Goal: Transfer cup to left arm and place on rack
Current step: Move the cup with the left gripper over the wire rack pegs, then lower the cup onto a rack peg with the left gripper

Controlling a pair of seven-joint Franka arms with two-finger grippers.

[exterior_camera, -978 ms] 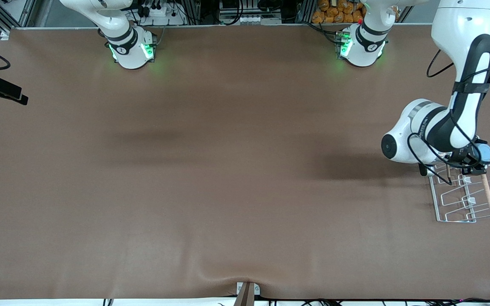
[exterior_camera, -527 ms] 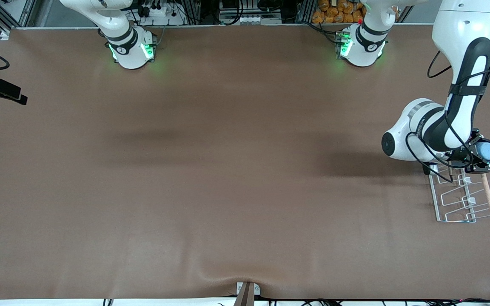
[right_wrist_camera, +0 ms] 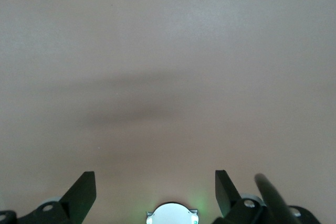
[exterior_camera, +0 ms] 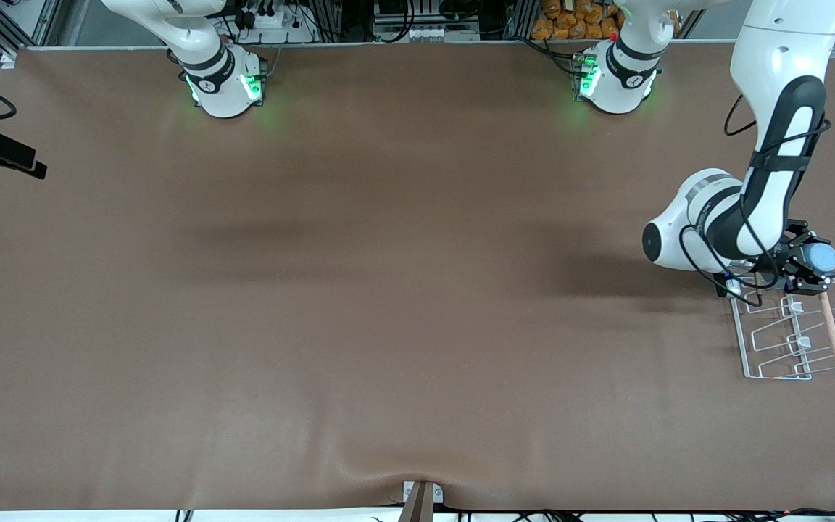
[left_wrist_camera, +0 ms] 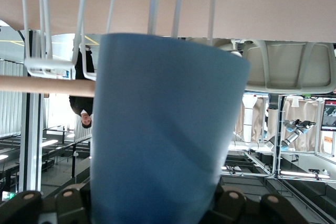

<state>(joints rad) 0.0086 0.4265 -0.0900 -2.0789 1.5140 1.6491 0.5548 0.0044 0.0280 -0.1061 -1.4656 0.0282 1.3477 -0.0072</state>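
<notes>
while left tool [exterior_camera: 803, 265] grips one cup [exterior_camera: 820, 257] over one rack [exterior_camera: 794, 330] | right tool [right_wrist_camera: 155, 187] released, waiting

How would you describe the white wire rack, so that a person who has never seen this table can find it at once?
Look at the brown table, at the left arm's end. There the rack lies, under the left claw, which holds the blue cup. It is the only white wire frame there, with rows of loop prongs and a light wooden rod along one side.

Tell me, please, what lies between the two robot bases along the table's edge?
Only bare brown table lies between the right arm's base and the left arm's base, as the front view shows.
</notes>
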